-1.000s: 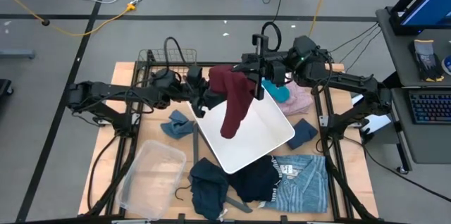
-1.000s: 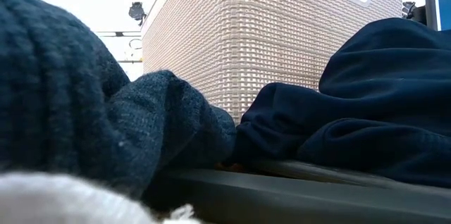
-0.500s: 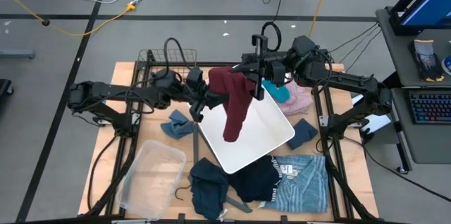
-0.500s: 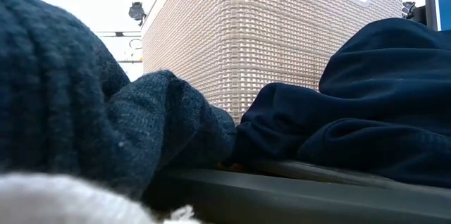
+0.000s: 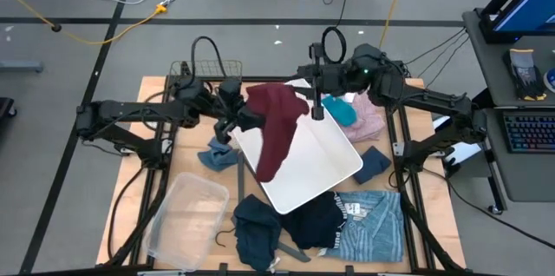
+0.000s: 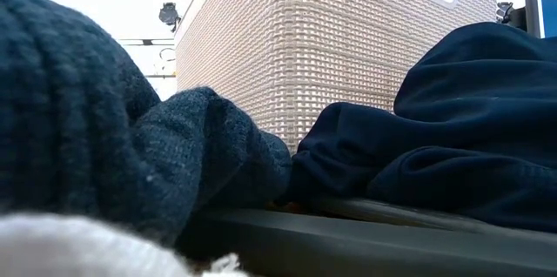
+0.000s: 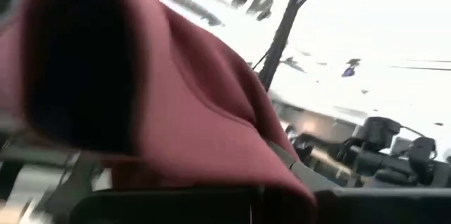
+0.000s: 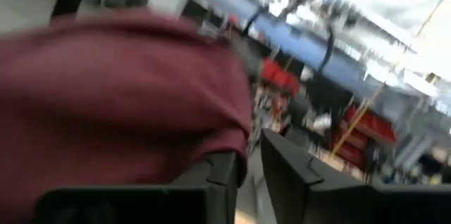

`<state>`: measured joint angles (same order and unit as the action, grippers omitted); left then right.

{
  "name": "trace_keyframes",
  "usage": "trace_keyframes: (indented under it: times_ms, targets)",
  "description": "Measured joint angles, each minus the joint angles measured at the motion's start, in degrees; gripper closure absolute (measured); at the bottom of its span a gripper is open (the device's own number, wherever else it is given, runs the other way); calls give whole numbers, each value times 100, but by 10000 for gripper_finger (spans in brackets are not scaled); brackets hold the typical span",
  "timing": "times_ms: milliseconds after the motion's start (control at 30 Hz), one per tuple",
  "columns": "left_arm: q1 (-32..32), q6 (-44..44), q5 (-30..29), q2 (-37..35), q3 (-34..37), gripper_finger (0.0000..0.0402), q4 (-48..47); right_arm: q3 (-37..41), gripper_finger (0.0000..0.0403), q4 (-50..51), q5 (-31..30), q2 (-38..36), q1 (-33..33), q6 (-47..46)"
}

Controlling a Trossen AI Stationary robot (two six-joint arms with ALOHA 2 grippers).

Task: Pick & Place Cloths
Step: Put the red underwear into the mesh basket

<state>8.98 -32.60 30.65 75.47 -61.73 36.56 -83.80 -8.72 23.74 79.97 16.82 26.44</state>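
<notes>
Left gripper [image 5: 246,120] clenched on dark red cloth [image 5: 273,128], cloth hanging over white basket [image 5: 325,167] at frame centre, right gripper [image 5: 319,92] upper centre, fingers slightly parted beside cloth edge, grip unclear

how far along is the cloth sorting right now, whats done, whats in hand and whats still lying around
Done: nothing clearly; the white basket shows only bare surface from above. In hand: the dark red cloth hangs over it, the left gripper shut on it, the right gripper just beside it with fingers parted. Left: the teal cloth, pink fleece, striped shirt and dark cloths on the table.
</notes>
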Motion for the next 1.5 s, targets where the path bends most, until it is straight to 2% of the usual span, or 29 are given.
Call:
trace_keyframes:
  times_ms: [200, 400, 567, 833, 1067, 1300, 1500]
  targets:
    - [344, 118, -378, -847, 6, 401, -2050, 6, 285, 872, -14, -258, -2, -72]
    - [864, 273, -991, -1610, 2, 401, -3105, 2, 235, 1352, -16, -390, -2, -344]
    - [1400, 475, -1360, -2049, 2, 401, -3705, 2, 211, 1759, 5, -449, -4, -345]
    - [2190, 1017, -2186, -2234, 2, 401, -4461, 2, 212, 2096, 4, -462, -4, -498]
    - [2717, 1707, -3656, -2228, 2, 401, -5340, 2, 217, 2105, 6, -460, -4, -789]
    - [3030, 2071, -4803, -2222, 2, 402, -6224, 2, 219, 2104, 6, -458, -4, -790]
    - [3144, 2457, -5676, -2074, 2, 402, -6276, 2, 221, 2105, 7, -458, -4, -783]
